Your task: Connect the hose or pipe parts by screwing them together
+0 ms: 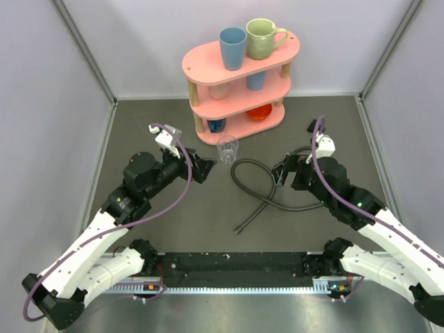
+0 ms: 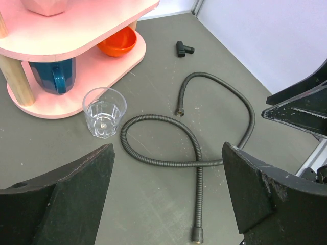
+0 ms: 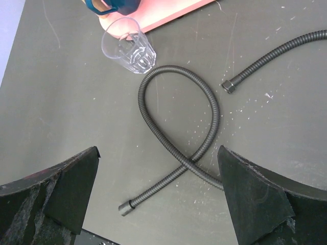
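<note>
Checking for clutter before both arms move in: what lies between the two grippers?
In the top view, only the hose lies between the left gripper and right gripper; the glass stands just beyond that line.

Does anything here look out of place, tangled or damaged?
Nothing looks spilled or broken. The black hose lies in a loop that crosses over itself, and a small black fitting lies alone, apart from it, towards the far corner. A clear glass stands upright on the table beside the pink shelf.
</note>
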Motion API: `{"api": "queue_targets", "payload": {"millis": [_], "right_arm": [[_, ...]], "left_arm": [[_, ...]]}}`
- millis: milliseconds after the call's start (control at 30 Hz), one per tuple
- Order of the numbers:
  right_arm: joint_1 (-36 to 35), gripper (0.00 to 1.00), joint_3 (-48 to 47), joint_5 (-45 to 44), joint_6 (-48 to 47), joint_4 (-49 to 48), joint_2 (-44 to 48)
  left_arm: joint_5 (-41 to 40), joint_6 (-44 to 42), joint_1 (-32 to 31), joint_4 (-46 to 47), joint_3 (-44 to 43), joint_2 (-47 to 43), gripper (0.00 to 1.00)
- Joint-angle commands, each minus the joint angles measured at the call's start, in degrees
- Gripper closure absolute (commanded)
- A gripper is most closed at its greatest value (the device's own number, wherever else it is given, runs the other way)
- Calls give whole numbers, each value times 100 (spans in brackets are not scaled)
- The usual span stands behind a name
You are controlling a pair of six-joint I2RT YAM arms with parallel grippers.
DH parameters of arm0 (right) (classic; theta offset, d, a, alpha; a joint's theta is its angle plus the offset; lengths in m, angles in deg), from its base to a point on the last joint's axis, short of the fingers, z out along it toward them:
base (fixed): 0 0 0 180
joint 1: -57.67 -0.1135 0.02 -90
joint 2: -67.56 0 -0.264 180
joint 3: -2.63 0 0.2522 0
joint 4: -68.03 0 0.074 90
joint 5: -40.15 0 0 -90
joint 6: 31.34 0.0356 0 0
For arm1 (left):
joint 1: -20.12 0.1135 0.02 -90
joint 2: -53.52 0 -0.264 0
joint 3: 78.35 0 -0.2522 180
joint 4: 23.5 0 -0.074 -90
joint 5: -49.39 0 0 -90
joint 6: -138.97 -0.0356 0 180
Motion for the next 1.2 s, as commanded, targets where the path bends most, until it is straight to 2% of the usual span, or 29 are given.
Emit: {"api": "queue_targets", "payload": {"millis": [0,167,233,367,400,500,567,600,700,1000,1167], "right_arm": [[51,1,-137,-147,3,-111,48],[60,1,-66,-524,-6,-251,-48],[51,2,-84,-980,-58,-417,-179],[243,7,-590,-2008,-883,-699,-934],[375,8,-767,-2036,-989,-708,-1406],[1314,16,-1471,-1564,-1113,-708,-2312],[2015,27,-1953,-977,-1043,-735,-2797],[2220,32,-2112,-825,-1025,-743,-3330],[2836,40,-2737,-464,-981,-700,-4280],[4066,44,-4529,11,-332,-261,-6647],[4446,46,-5348,863,91,-119,-7614]], "left_arm": [[-40,-27,-16,280,-7,1,9],[-347,-71,-16,157,-42,106,10],[-462,-88,-16,-53,-173,185,11],[-944,-106,-16,-255,-200,334,13],[-1059,-123,-16,-343,-235,387,13],[-1271,-132,-16,-695,-508,581,14],[-1183,-106,-16,-740,-561,625,14],[-1157,-97,-16,-731,-535,608,14],[-1104,-45,-16,-722,-535,599,14],[-937,17,-16,-713,-535,546,14],[-893,34,-16,-687,-526,493,14]]}}
